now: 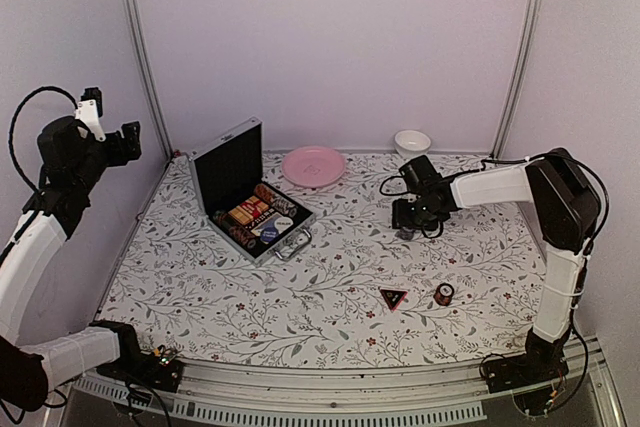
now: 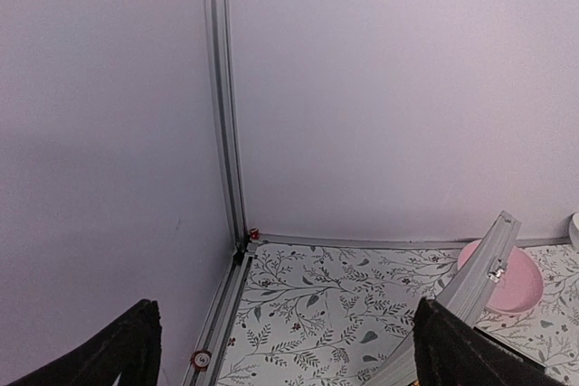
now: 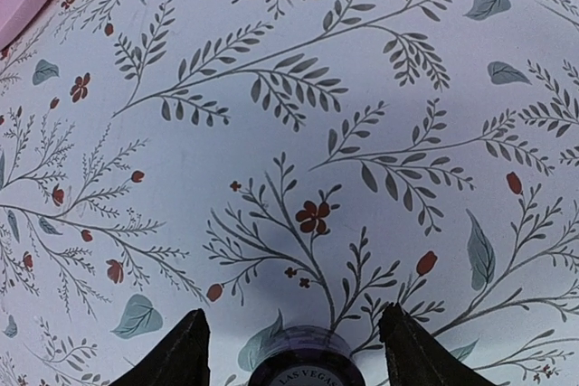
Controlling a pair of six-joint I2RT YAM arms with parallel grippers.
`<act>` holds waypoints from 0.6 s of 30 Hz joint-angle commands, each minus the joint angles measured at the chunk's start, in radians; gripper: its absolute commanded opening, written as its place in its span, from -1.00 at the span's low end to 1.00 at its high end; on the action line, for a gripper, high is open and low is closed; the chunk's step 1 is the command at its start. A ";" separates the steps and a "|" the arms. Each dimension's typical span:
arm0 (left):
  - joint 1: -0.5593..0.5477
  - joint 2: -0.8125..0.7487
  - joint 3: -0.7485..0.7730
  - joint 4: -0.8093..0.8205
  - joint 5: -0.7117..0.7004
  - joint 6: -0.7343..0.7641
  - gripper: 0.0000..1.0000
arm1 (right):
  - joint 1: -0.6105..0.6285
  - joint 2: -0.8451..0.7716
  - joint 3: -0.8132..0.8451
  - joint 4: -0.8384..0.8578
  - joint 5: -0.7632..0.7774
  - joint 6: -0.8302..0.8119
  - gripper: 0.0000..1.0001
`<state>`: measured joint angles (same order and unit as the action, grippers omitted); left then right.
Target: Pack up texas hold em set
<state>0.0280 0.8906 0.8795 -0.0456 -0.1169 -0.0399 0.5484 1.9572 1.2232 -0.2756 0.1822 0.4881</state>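
Elbow bent, right tool (image 3: 291, 312) low, spread astride 1 chip stack (image 3: 304, 363) (untouched); left tool (image 2: 285, 306) raised high, spread

The silver case (image 1: 228, 162) is stood open on the tabletop (image 1: 330, 277), its black-lined lid raised and its metal handle (image 1: 293, 244) turned toward the near edge. Chip stacks (image 1: 283, 206) and card decks (image 1: 247, 213) are packed inside. The black-and-red triangle (image 1: 393, 298) is laid flat, with a red-and-dark chip stack (image 1: 444, 294) just beside it. A purple-rimmed stack (image 3: 306, 363) marked LAS VEGAS is framed, apparently untouched, between the fingers (image 3: 176, 359) of the right gripper (image 3: 291, 312).
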 commanded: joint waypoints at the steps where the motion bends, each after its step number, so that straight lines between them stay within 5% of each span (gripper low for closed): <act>1: -0.007 0.004 -0.011 0.015 0.002 0.011 0.94 | -0.005 0.027 -0.005 -0.017 0.014 0.017 0.27; 18: -0.006 0.001 -0.010 0.015 0.009 0.007 0.94 | -0.004 0.025 -0.005 -0.025 -0.006 0.025 -0.08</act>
<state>0.0280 0.8906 0.8795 -0.0456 -0.1162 -0.0372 0.5484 1.9686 1.2232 -0.2886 0.1810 0.5056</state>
